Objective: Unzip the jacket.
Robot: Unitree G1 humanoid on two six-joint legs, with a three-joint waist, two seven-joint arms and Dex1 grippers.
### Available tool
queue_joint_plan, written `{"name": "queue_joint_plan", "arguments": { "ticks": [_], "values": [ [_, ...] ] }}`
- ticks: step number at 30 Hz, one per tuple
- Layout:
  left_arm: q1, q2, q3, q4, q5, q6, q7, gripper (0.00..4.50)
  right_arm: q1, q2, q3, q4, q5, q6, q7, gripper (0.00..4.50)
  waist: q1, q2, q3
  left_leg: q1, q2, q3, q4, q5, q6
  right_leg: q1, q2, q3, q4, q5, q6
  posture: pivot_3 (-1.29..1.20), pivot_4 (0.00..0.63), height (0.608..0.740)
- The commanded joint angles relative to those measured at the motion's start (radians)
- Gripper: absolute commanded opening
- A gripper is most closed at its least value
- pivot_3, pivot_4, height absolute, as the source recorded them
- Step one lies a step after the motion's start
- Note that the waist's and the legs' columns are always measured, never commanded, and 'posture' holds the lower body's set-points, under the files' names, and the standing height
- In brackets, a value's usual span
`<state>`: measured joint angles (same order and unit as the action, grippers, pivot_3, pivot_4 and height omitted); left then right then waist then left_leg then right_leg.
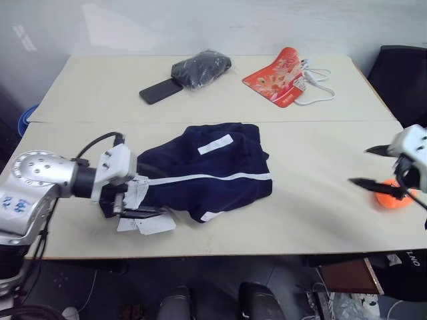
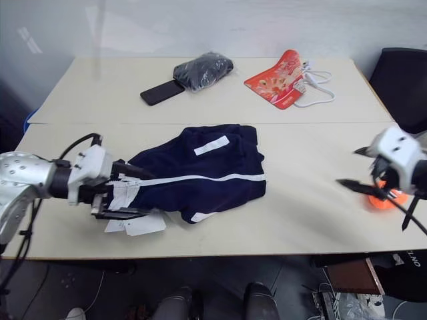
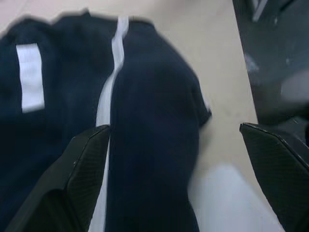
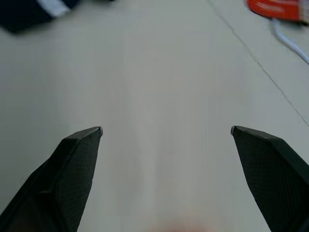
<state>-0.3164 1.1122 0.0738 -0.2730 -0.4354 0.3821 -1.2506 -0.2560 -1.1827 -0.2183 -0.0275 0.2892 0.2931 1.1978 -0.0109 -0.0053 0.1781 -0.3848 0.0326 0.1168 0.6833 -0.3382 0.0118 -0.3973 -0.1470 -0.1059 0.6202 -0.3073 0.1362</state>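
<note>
The navy-blue jacket (image 1: 213,175) lies crumpled in the middle of the near table, with a white zipper line (image 1: 220,177) running across it and a white patch (image 1: 215,144) on top. White paper tags (image 1: 151,223) lie at its left end. My left gripper (image 1: 148,193) stands open at that left end, pointing right along the jacket. In the left wrist view its fingers (image 3: 87,164) straddle the dark fabric and zipper line (image 3: 108,96) without pinching them. My right gripper (image 1: 363,167) is open over the table, well to the right of the jacket.
An orange round object (image 1: 392,197) sits on the table beneath the right gripper. On the far table lie a shiny black bundle (image 1: 201,68), a black phone (image 1: 159,91), a red pouch (image 1: 280,77) and a white cable (image 1: 319,85). A black chair (image 1: 404,73) stands at the right.
</note>
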Motion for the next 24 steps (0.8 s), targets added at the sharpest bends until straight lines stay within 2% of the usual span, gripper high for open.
{"name": "queue_joint_plan", "arguments": {
  "ticks": [1, 5, 9, 16, 19, 21, 24],
  "values": [
    [0.083, 0.053, 0.048, -0.005, 0.125, -0.167, -0.012, 4.5, -0.019, 0.012, 0.114, -0.091, -0.075, -0.158, 0.046, 4.47, 0.01, 0.0, 0.0, 0.0, -0.001, 0.0, 0.0, 0.0, 0.0, 0.0, -0.001, 0.0, 0.0, 0.0, 0.0, 0.0, 0.15, 0.74],
    [0.121, 0.031, 0.036, -0.009, 0.196, -0.239, 0.045, 4.5, -0.071, 0.119, 0.236, -0.099, -0.147, -0.254, 0.002, 4.47, 0.018, -0.001, 0.0, -0.001, -0.001, -0.001, 0.002, 0.0, 0.001, 0.0, -0.001, -0.001, 0.0, 0.0, 0.0, 0.0, 0.15, 0.74],
    [0.109, -0.014, -0.022, 0.013, 0.281, -0.287, 0.1, 4.5, -0.141, 0.256, 0.347, 0.006, -0.266, -0.37, -0.084, 4.47, 0.011, -0.001, 0.0, -0.001, -0.001, 0.0, 0.002, 0.0, 0.001, 0.0, -0.001, -0.001, 0.001, 0.0, 0.0, 0.0, 0.15, 0.74],
    [0.1, -0.028, -0.007, 0.066, 0.304, -0.298, 0.123, 4.5, -0.263, 0.415, 0.444, 0.181, -0.388, -0.478, -0.182, 4.47, 0.001, -0.001, 0.0, -0.001, 0.0, 0.0, 0.002, 0.0, 0.0, -0.001, 0.0, -0.001, 0.002, 0.0, 0.0, 0.0, 0.15, 0.74],
    [0.118, -0.023, 0.006, 0.077, 0.3, -0.306, 0.119, 4.5, -0.281, 0.445, 0.456, 0.211, -0.398, -0.492, -0.191, 3.82, -0.002, -0.001, 0.0, -0.001, 0.0, 0.0, 0.002, 0.0, 0.0, -0.001, 0.0, -0.001, 0.003, 0.0, 0.0, 0.0, 0.15, 0.74],
    [0.126, -0.027, 0.008, 0.085, 0.291, -0.306, 0.114, 4.5, -0.278, 0.453, 0.461, 0.211, -0.393, -0.496, -0.178, 3.14, -0.003, -0.001, 0.0, -0.001, 0.0, 0.0, 0.002, 0.0, 0.0, -0.001, 0.0, -0.001, 0.003, 0.0, 0.0, 0.0, 0.15, 0.74],
    [0.125, -0.035, 0.009, 0.099, 0.273, -0.3, 0.103, 3.89, -0.271, 0.452, 0.468, 0.208, -0.387, -0.505, -0.156, 2.1, -0.005, -0.001, 0.0, -0.001, 0.0, 0.0, 0.002, 0.0, 0.0, -0.001, 0.0, -0.001, 0.003, 0.0, 0.0, 0.0, 0.15, 0.74]
  ]
}}
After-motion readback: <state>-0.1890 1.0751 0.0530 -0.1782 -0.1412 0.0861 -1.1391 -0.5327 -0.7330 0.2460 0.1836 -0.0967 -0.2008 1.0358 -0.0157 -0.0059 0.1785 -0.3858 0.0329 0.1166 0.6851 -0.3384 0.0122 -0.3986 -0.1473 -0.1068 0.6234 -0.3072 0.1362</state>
